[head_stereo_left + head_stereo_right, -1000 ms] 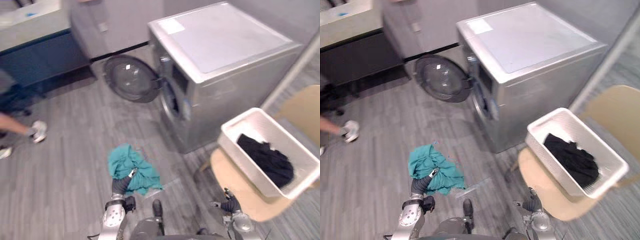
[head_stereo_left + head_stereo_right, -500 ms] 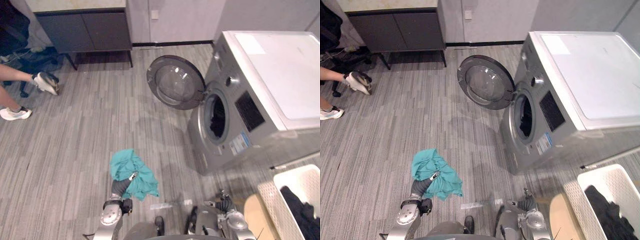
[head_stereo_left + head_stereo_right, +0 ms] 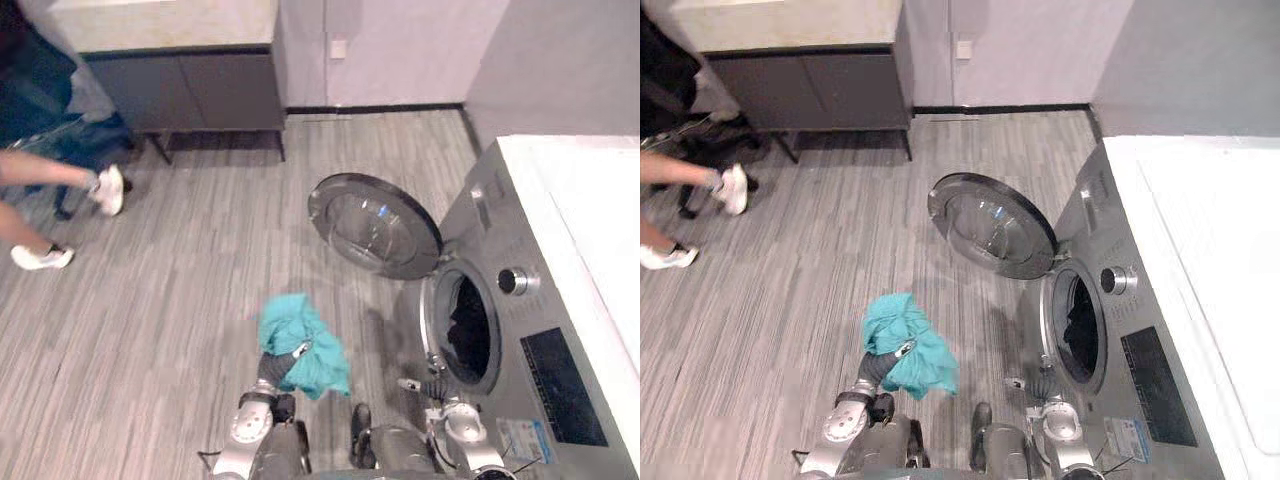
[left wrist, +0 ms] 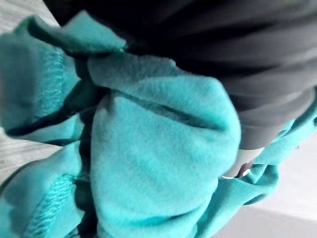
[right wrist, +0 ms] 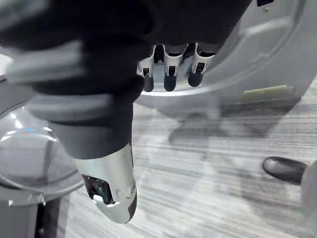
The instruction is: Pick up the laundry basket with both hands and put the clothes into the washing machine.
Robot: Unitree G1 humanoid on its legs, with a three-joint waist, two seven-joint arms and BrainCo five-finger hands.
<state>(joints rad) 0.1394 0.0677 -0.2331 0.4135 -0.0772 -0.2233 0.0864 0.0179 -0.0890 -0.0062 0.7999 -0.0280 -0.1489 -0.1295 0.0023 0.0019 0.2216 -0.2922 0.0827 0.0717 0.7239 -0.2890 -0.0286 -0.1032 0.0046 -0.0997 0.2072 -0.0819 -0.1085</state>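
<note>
While bunched round the left robot hand (image 3: 272, 370), low in the middle of the frame: one teal garment (image 3: 300, 335), folds draped over the dark wrist cover. That robot hand is closed on the cloth, and buried in the fabric in the left wrist view.

One washing machine (image 3: 520, 310) along the right edge of the frame, white top, grey front. One round door (image 3: 375, 225) swung wide open, jutting toward the centre of the frame. One drum opening (image 3: 465, 330), with one dark bundle of clothing (image 3: 458, 325) inside. Teal garment to the left of the opening, below the door's lower rim and apart from both.

Right robot hand (image 3: 432, 388) at lower right, just below the drum's lower edge. Fingers (image 5: 170, 74) hanging loose and nearly straight, thumb (image 5: 111, 188) apart from them, nothing held.

Grey plank floor (image 3: 180, 330) open across the left and centre of the frame. At upper left, one dark cabinet (image 3: 190, 90) with a pale top, and a person's legs in two white shoes, one (image 3: 108, 188) near the cabinet, one (image 3: 40, 257) by the left edge, both well apart from the garment. One wall socket (image 3: 339, 48) at top centre.
</note>
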